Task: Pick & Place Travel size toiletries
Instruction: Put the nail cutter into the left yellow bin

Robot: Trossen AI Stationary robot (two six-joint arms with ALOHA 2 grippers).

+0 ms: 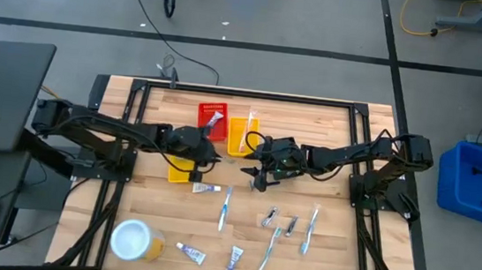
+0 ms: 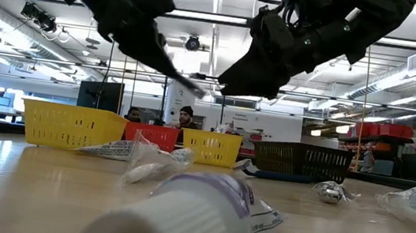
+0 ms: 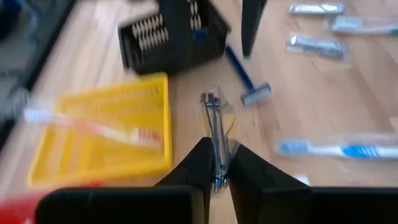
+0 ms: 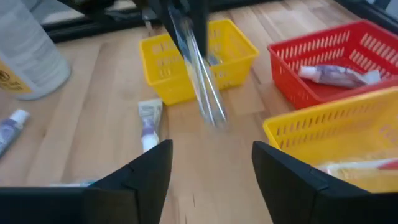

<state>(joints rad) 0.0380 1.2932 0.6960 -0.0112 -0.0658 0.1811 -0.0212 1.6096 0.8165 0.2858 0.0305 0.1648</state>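
My left gripper (image 1: 212,144) is shut on a thin toiletry in a clear wrapper (image 3: 214,121), held in the air between the baskets; it also shows in the right wrist view (image 4: 200,81). My right gripper (image 4: 211,180) is open and empty, facing that item from the table's right side (image 1: 260,178). A red basket (image 4: 336,62) holds a white tube (image 4: 333,74). A yellow basket (image 3: 106,134) holds a toothbrush (image 3: 106,130). A blue razor (image 3: 245,78), toothbrushes (image 1: 225,209) and tubes (image 1: 205,187) lie flat on the table. My left gripper pinches one end of the wrapped item (image 3: 216,169) between its two fingers. The item sticks out past the fingertips along their line and slants downward in the low view (image 2: 184,80). It is lifted clear of the table and baskets.
A black basket (image 3: 174,34) stands beyond the left gripper. A second yellow basket (image 4: 199,59) stands near the left arm. A white-topped yellow container (image 1: 135,240) stands at the near left. Several wrapped toiletries (image 1: 290,227) lie across the near half of the table.
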